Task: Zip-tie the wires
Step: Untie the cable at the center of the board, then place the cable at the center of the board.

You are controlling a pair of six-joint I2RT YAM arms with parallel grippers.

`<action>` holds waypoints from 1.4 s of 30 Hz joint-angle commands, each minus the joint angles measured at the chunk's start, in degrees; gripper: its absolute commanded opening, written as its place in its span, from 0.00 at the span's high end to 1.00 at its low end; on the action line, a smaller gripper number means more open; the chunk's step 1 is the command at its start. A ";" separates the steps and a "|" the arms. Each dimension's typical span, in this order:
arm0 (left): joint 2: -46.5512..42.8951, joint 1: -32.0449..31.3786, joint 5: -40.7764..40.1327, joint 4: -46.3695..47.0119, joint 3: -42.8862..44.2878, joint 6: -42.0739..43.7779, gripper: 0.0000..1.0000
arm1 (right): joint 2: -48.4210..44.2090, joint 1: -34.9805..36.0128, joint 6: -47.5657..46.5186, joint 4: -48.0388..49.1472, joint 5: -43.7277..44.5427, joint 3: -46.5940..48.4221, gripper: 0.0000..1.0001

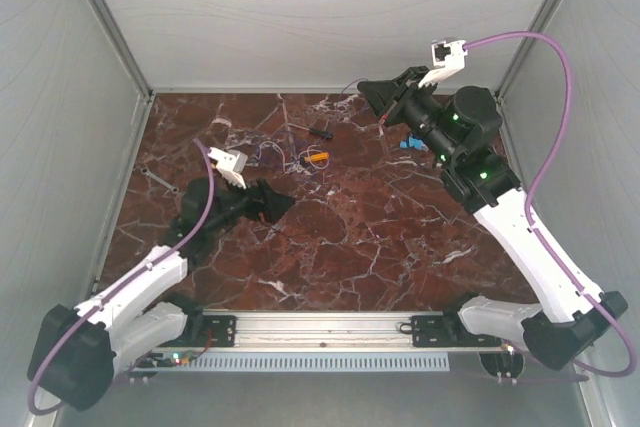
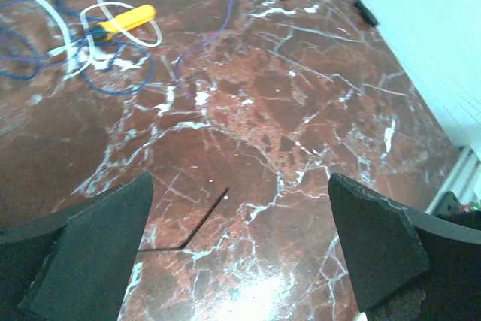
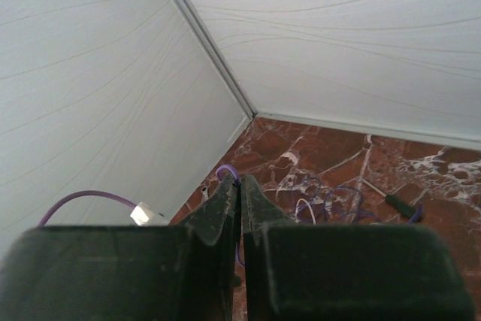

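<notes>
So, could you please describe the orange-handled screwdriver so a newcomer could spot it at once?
Start at the red marble table and look toward its far middle, ahead of the open left gripper. There the orange-handled screwdriver lies at the right edge of the wires. Its bright orange handle sets it apart from the black-handled screwdriver just beyond it.

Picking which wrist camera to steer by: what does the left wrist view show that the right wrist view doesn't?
Left wrist only: the left gripper open over the marble table, and an orange-handled screwdriver amid the wires. Right wrist only: the right gripper shut, the enclosure's wall corner, and a black-handled screwdriver. Both: the wires and the marble table.
</notes>
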 commanded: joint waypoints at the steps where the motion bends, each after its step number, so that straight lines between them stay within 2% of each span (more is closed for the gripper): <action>1: 2.04 -0.39 7.90 12.26 -0.24 -0.62 0.00 | 0.08 1.53 2.33 -0.31 -0.97 2.14 1.00; 10: 12.70 -3.47 11.33 23.58 1.80 0.86 0.00 | 1.44 5.34 3.41 -0.61 -2.07 4.06 1.00; 17: 23.19 -6.00 17.34 35.24 4.89 -0.01 0.00 | 1.13 6.09 2.63 -0.81 -0.84 5.53 1.00; 21: 28.33 -6.55 18.36 37.42 9.82 0.84 0.00 | 1.65 6.13 2.29 -0.82 -0.52 7.09 1.00; 27: 38.21 -6.73 20.03 35.37 20.18 4.36 0.00 | 3.53 6.18 2.41 -0.15 -0.35 10.78 1.00; 30: 42.39 -7.30 16.27 31.13 23.93 7.36 0.00 | 5.11 6.14 2.19 -0.47 -0.02 13.90 1.00; 34: 43.67 -7.43 8.42 31.73 22.84 9.34 0.00 | 6.92 6.17 1.68 -0.96 -0.05 17.40 1.00; 38: 42.11 -7.52 6.98 32.52 20.63 11.01 0.01 | 7.34 6.13 1.30 -0.94 0.10 18.48 1.00; 40: 41.80 -7.52 7.00 32.52 20.13 11.96 0.10 | 7.20 6.13 1.21 -0.88 0.05 18.38 1.00; 42: 41.76 -7.52 7.21 32.56 19.90 12.78 0.33 | 6.92 6.14 1.10 -0.93 0.31 18.11 1.00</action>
